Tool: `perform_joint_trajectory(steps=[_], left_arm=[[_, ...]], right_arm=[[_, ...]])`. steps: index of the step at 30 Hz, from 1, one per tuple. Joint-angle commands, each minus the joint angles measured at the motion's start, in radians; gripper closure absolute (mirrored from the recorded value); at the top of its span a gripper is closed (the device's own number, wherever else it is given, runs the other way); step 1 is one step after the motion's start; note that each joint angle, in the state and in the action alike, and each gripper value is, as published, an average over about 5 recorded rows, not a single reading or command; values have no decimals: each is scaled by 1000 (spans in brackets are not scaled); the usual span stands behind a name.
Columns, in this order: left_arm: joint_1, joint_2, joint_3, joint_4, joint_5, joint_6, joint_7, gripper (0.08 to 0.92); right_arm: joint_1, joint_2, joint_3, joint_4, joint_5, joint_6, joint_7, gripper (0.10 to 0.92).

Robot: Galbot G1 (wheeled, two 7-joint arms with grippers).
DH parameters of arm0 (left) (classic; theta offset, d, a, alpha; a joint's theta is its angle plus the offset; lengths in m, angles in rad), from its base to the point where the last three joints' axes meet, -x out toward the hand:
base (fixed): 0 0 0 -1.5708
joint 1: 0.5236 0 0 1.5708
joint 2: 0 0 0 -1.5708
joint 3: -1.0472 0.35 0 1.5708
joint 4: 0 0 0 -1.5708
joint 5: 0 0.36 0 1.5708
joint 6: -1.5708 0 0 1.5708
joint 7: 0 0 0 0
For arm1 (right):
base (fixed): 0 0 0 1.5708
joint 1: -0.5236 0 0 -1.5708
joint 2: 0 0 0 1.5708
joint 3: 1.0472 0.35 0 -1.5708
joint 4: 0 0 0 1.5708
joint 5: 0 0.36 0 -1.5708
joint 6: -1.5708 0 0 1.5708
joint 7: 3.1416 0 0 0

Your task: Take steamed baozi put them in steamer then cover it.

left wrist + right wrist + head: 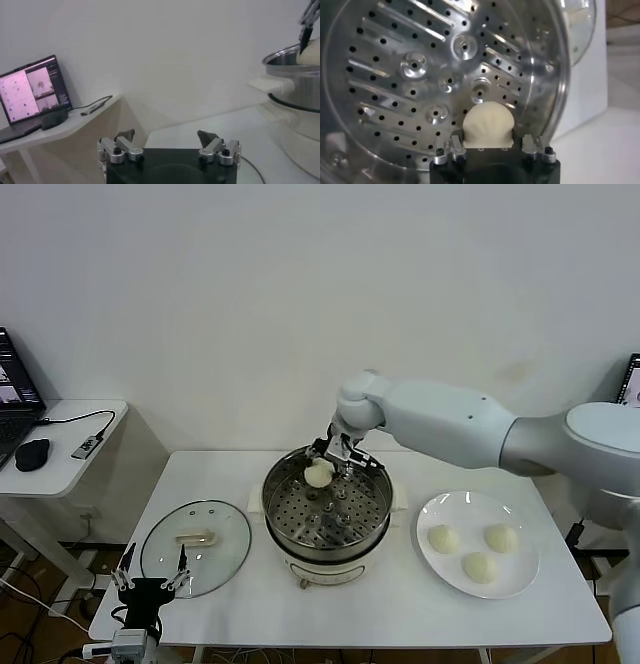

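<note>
The white surface [400, 604] carried everything, and the steamer [327, 514] stood upright at its middle, mouth facing up and perforated tray bare; the head view showed it whole, while my right wrist view showed the tray's holes and ribs. To my left of it the cover [196, 547] lay flat, its oblong handle running roughly side to side across the surface. To my right the white plate [478, 557] held three steamed baozi [480, 567], close together but apart. My right gripper [330, 459] hung over the far rim of the steamer with its jaws partly closed around the fourth baozi [487, 125]; the right wrist view showed that bun gripped between them above the tray, not touching it, which the head view could not settle. My left gripper [150, 582] waited raised at the near left edge of the surface, just beside the cover, its jaws spread wide and holding nothing, as the left wrist view confirmed.
</note>
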Motion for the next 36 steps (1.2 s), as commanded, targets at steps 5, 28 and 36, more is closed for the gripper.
perform_joint_trajectory(steps=[5,28,36], left_arm=[[1,-2,-1,-1,0,-1,0,177],[15,16,-22,-47,-3,-1,1,177],[11,25,-9,-53,0,-1,1,177]], right_arm=[[-22,26,1,-55,-110,79,24,419],[281,-373,-63,401,533,-518,-159,203],[333,-639,-96,578,525,-802,-206,203]])
